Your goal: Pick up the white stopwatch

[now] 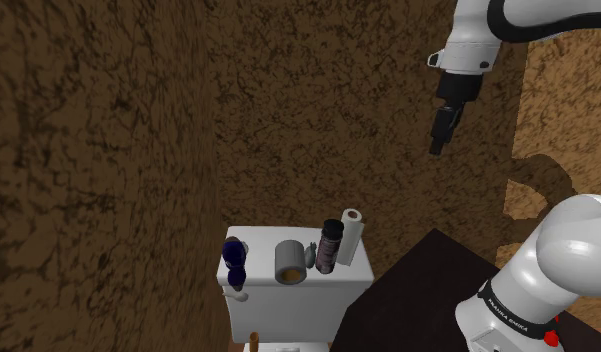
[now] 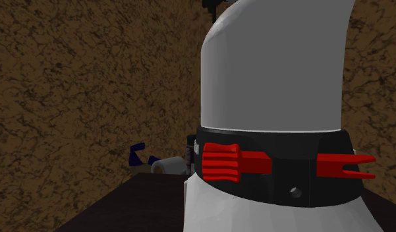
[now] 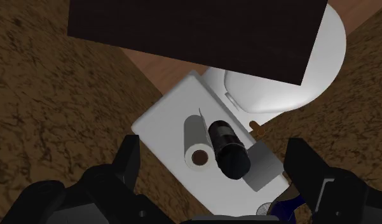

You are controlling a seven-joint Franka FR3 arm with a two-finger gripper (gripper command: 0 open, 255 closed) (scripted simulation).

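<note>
Pincer (image 1: pixel 439 146), jaws apart, well above white stopwatch (image 3: pixel 266 209) on toilet tank (image 3: pixel 164 121)

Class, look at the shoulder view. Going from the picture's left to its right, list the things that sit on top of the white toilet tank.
dark blue object → grey roll lying on its side → black cylinder → white roll standing on end

Bathroom: toilet (image 3: pixel 279 81) and cistern (image 1: pixel 288 316)
</note>
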